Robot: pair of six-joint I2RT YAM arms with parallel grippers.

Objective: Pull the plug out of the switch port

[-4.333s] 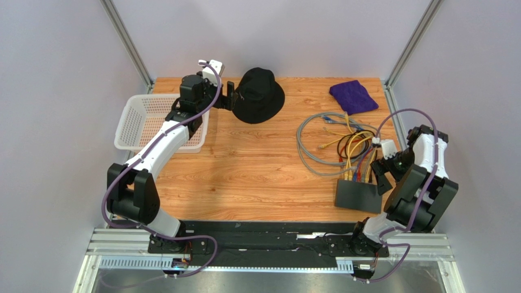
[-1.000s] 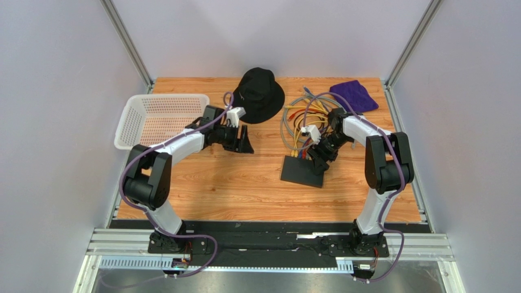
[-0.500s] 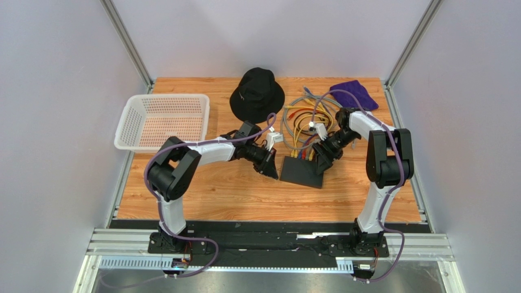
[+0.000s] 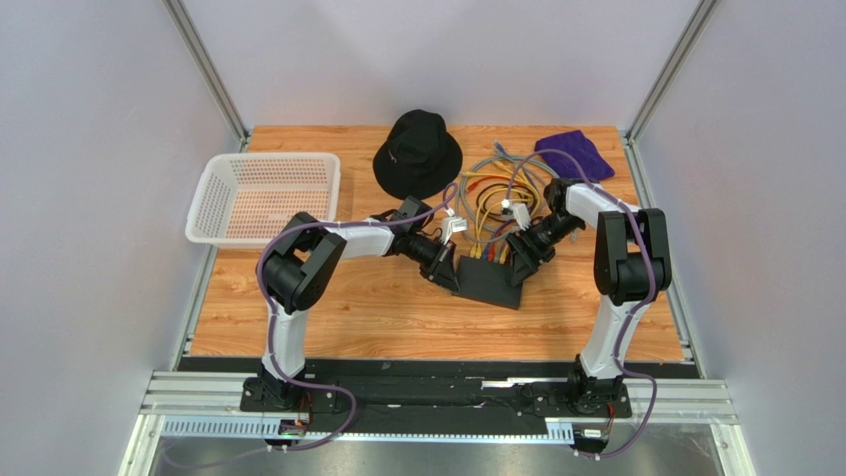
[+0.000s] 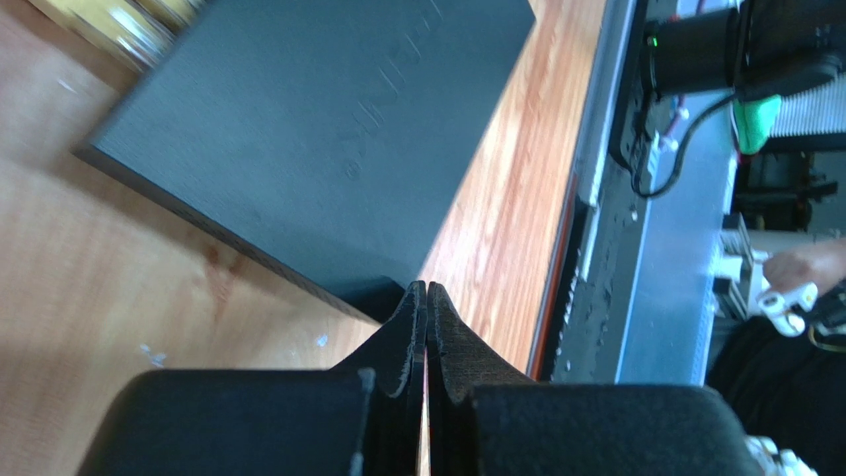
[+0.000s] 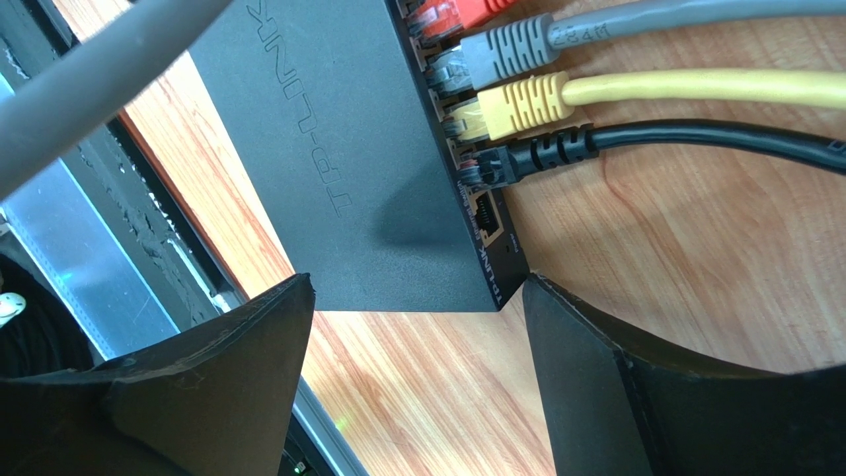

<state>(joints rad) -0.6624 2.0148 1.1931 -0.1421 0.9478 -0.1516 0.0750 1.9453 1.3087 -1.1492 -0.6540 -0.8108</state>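
The switch [image 4: 489, 282] lies flat mid-table, matte black, cables in its far edge. In the right wrist view the switch [image 6: 328, 159] carries a red plug [image 6: 452, 15], a grey plug [image 6: 496, 48], a yellow plug [image 6: 516, 102] and a black plug [image 6: 526, 157], with an empty port [image 6: 487, 213] beside them. My right gripper [image 6: 415, 297] is open, its fingers either side of the switch's corner by the ports, holding nothing. My left gripper [image 5: 426, 290] is shut and empty, tips against the switch's [image 5: 328, 119] left edge. From above, the left gripper [image 4: 449, 272] and right gripper [image 4: 519, 260] flank the switch.
A loose coil of grey, yellow and red cables [image 4: 493, 190] lies behind the switch. A black bucket hat [image 4: 417, 154] and a purple cloth [image 4: 574, 156] sit at the back. A white basket [image 4: 263, 196] stands at the left.
My left arm swung right and down from beside the hat to the switch's left edge and its jaws closed. The switch has moved well to the left. My right gripper stayed open at the port edge.
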